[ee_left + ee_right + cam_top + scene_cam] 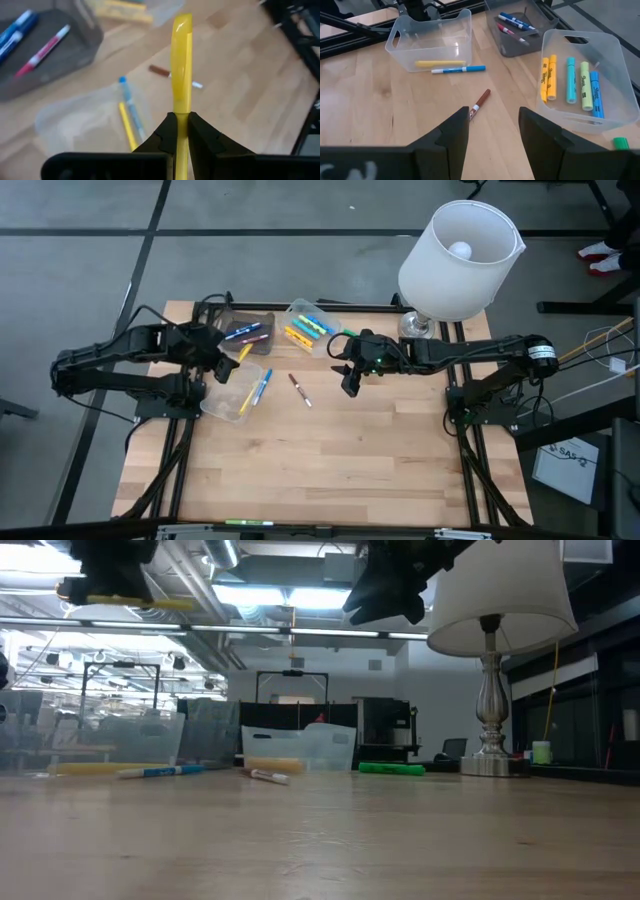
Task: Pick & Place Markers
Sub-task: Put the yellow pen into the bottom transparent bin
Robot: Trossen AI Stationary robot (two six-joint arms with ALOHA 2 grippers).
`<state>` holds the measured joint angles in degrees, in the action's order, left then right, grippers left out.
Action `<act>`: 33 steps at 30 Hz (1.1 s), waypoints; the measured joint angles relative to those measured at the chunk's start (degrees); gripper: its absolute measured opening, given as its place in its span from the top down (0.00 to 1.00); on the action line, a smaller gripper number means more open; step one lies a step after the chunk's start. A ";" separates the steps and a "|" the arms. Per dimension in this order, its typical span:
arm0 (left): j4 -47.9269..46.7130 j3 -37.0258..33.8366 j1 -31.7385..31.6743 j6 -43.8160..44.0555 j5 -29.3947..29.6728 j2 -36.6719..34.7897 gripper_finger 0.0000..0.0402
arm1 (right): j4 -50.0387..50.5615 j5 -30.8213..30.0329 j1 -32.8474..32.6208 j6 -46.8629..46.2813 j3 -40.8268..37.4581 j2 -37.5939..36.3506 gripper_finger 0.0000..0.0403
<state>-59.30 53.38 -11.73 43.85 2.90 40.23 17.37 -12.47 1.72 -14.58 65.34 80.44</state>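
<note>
so the left gripper (pixel 181 131) is clamped on a yellow highlighter (pixel 181 65), lifted over the clear bin (pixel 232 388) at left, probably for sorting; right gripper (pixel 494 131) hangs open above the loose brown marker (pixel 479 104) mid-table

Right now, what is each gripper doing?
Left gripper: shut on the yellow marker, above the containers.
Right gripper: open, empty, over the table.

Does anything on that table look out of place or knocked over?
Yes. The clear bin at left stands upright, a yellow marker inside it. A brown marker, a blue marker and a green marker lie loose on the wood, outside the bins.
</note>
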 joint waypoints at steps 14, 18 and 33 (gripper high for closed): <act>-3.24 -9.41 0.00 6.05 -2.95 -0.37 0.95 | 0.13 -0.02 0.00 -0.25 -0.02 0.94 0.58; -3.31 -12.40 0.00 6.61 -3.30 -0.30 0.95 | 0.08 -0.02 0.00 -0.36 -0.02 0.94 0.58; 4.91 -24.00 0.00 10.04 -4.09 -0.33 0.94 | 0.04 0.00 0.00 -1.96 -0.02 0.96 0.58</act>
<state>-54.39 29.39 -11.73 53.89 -1.19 39.90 17.41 -12.47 1.72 -16.53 65.32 81.41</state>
